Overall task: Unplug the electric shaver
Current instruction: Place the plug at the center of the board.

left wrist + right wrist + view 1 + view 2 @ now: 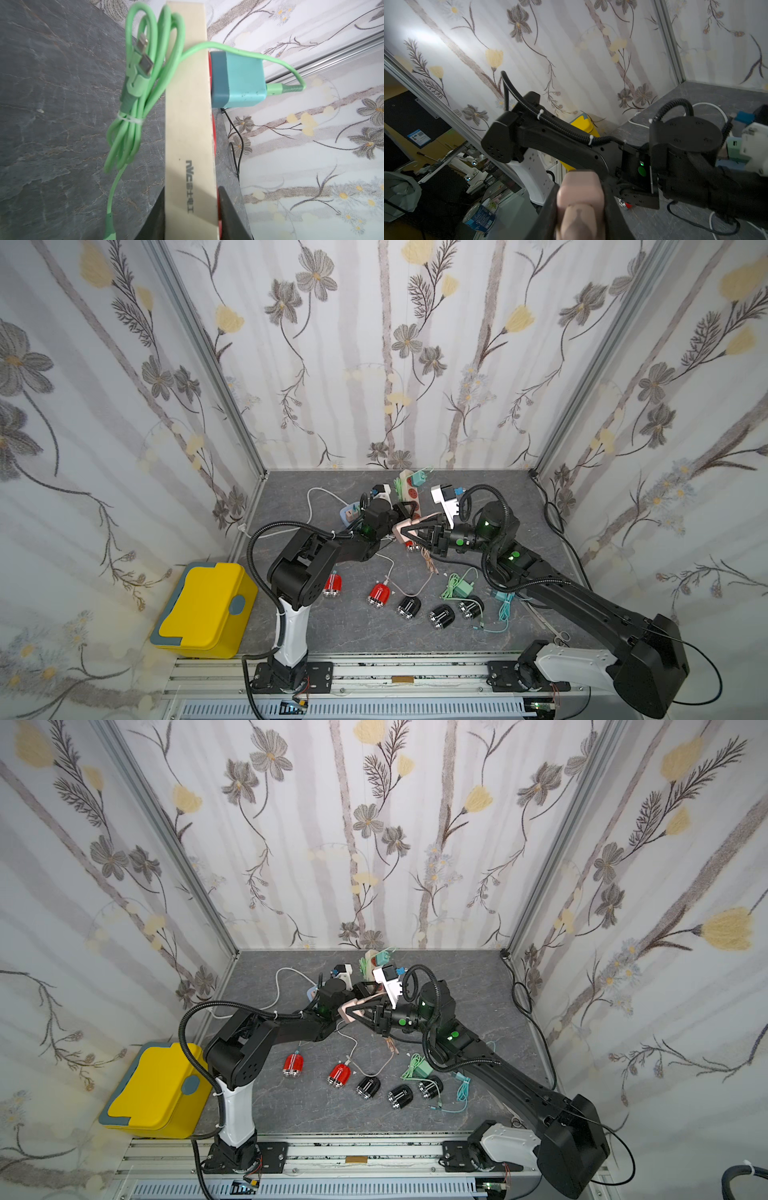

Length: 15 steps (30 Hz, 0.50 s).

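Pink plug point(579, 197) pinched in right gripper point(580, 183), left gripper point(192, 188) clamped across strip point(187, 93) running straight ahead of it, so pull likely goes rightward.

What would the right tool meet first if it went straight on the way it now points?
The right tool is shut on a pink adapter. Straight beyond it lies the left arm, so it would probably meet that arm first; the gap between them is hard to judge.
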{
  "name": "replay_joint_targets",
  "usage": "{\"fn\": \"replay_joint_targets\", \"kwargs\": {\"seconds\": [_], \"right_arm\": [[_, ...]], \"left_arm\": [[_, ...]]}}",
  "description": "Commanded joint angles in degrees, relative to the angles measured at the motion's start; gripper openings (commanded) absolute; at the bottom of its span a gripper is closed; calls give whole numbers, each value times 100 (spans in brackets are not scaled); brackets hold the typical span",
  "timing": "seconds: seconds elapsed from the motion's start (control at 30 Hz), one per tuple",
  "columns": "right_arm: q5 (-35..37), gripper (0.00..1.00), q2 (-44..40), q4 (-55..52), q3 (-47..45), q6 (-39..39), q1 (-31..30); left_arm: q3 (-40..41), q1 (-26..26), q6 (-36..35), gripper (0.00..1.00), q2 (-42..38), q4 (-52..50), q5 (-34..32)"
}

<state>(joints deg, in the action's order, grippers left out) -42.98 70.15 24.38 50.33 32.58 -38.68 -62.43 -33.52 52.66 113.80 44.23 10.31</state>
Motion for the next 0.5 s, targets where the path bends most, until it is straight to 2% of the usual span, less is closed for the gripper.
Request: {"fn": "replay_joint_targets", "kwargs": {"seconds": [0.0, 0.13, 0.27, 0.47], "right_arm": [[56, 7, 14, 567, -407, 37, -8], [265, 7, -19, 204, -977, -75, -7], [922, 7, 141, -778, -1258, -455, -2], [1598, 7, 474, -727, -1894, -192, 0]], "left_arm": [[28, 0, -72, 19, -134, 405, 127], [94, 5, -85, 19, -182, 436, 130], [110, -4, -72, 20, -214, 453, 129], [179, -9, -48, 19, -244, 482, 129]]}}
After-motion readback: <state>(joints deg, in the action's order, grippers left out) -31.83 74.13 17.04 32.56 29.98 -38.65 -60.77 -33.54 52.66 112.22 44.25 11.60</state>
